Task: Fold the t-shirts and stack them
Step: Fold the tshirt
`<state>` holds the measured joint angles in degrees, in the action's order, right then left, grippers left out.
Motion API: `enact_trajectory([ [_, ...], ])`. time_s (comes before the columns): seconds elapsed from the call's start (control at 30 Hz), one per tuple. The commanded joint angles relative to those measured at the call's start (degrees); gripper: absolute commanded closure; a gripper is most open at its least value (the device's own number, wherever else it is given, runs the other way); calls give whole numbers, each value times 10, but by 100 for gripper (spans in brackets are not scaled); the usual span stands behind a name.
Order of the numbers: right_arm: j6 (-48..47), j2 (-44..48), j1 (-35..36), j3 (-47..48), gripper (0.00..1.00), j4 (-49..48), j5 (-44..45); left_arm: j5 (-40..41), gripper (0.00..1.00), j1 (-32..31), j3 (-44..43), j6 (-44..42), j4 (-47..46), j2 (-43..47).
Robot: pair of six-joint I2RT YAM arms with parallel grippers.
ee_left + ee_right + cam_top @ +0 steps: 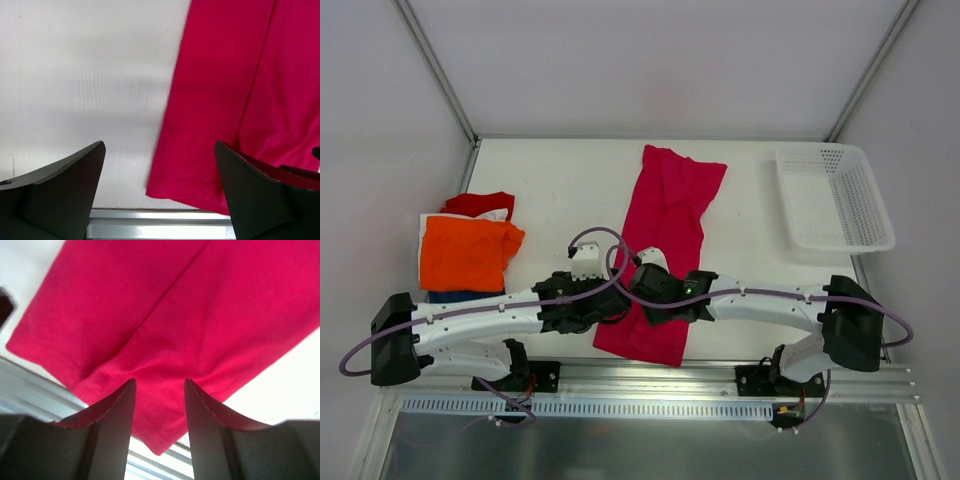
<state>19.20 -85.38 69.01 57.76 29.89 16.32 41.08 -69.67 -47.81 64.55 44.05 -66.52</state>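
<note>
Left arm (470, 318): extended from lower left of frame toward centre, low and nearly level.
Left gripper (160, 145): fingers spread wide apart.
Right arm (770, 300): extended from lower right toward centre, its wrist close beside the left wrist.
Right gripper (159, 382): fingers parted by a narrow gap.

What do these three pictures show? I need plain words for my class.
Two robot arms stand at a table's near edge. The wide picture is from a camera above and behind them. The other two are from wrist cameras, looking past the left arm's fingers and the right arm's fingers. A magenta-pink t-shirt lies spread mid-table, folded shirts topped by an orange one sit left, a white basket right. Both pairs are open over the pink shirt, holding nothing.
</note>
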Motion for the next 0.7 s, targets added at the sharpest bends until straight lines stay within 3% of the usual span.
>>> enact_trajectory([
  [0.0, 94, 11, 59, -12, 53, 13, 64, -4, 7, 1, 15, 28, 11, 23],
  [0.23, 158, -46, 149, -6, 53, -55, 68, 16, 6, 1, 18, 78, 64, 28],
  [0.5, 140, -116, 178, 89, 53, -49, 75, 71, 4, -6, 26, 273, 250, 94],
  [0.67, 134, -123, 178, 108, 53, -33, 93, 84, 4, -6, 40, 301, 290, 133],
])
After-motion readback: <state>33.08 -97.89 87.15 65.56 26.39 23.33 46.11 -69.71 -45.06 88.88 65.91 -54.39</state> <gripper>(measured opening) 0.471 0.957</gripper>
